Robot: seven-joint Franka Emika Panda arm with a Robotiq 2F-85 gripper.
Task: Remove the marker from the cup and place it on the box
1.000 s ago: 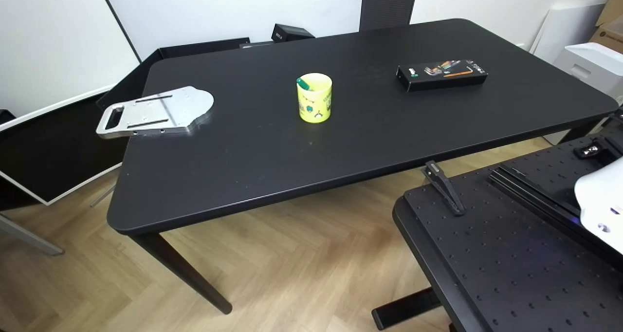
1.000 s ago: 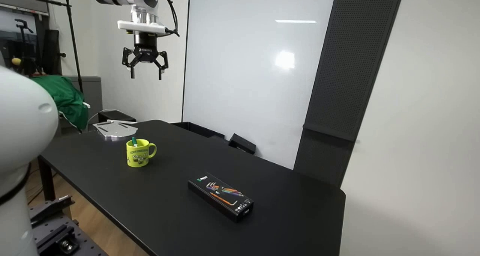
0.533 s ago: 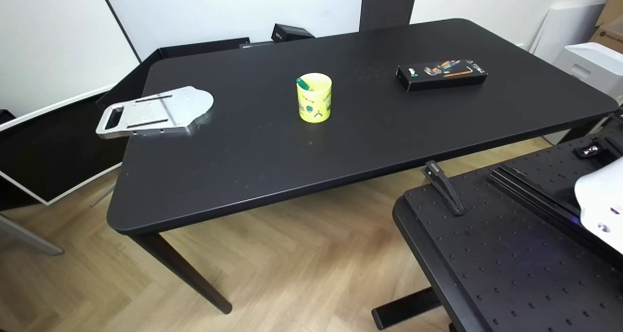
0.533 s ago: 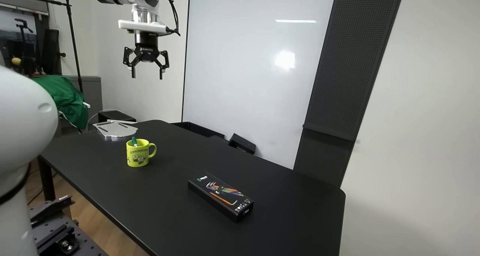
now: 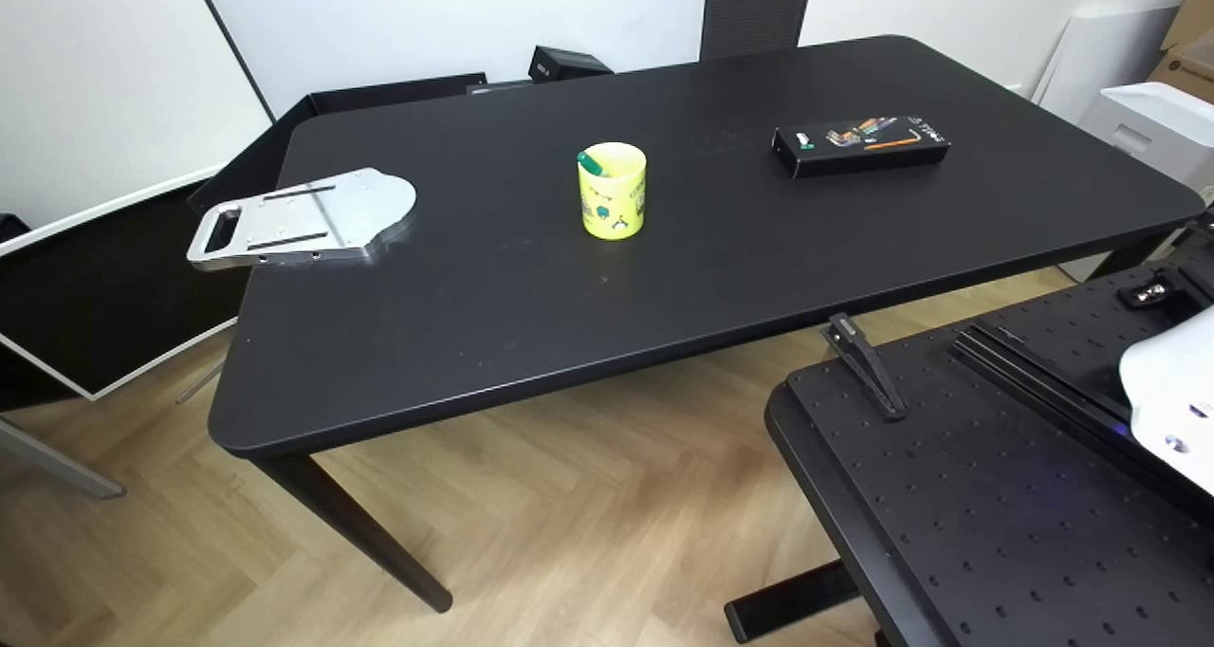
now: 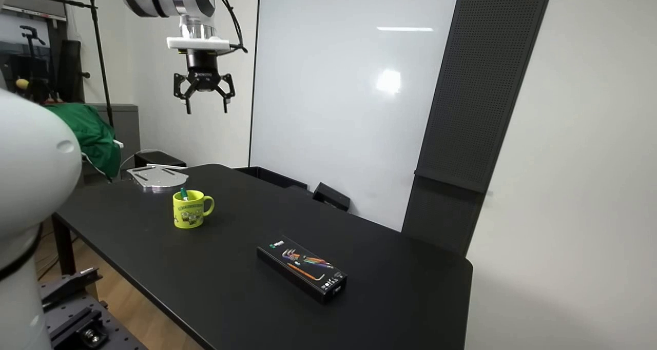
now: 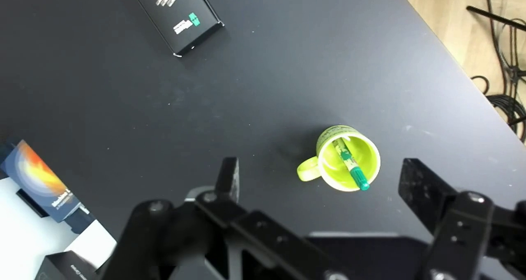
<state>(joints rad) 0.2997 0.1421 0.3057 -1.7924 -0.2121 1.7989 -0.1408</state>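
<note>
The yellow-green cup (image 5: 612,215) stands upright on the black table in both exterior views (image 6: 188,215). The teal-green marker (image 6: 184,194) leans inside it, its capped end at the rim. In the wrist view the marker (image 7: 351,166) lies across the cup mouth (image 7: 331,172), cap at the near rim. The black box (image 5: 868,149) lies flat on the table, apart from the cup; it also shows in the wrist view (image 7: 183,23). My gripper (image 6: 207,112) is open and empty, pointing down, high above the table. In the wrist view the cup appears between its spread fingers (image 7: 423,189).
A flat silver plate-like tool (image 5: 313,215) lies at the table's end, partly over its edge. A perforated black bench (image 5: 996,495) with a clamp (image 5: 865,367) stands beside the table (image 5: 474,315). A whiteboard (image 6: 349,109) rises behind the table.
My gripper has moved slightly down and to the right in an exterior view and tilted a little. The cup, marker and box have not moved.
</note>
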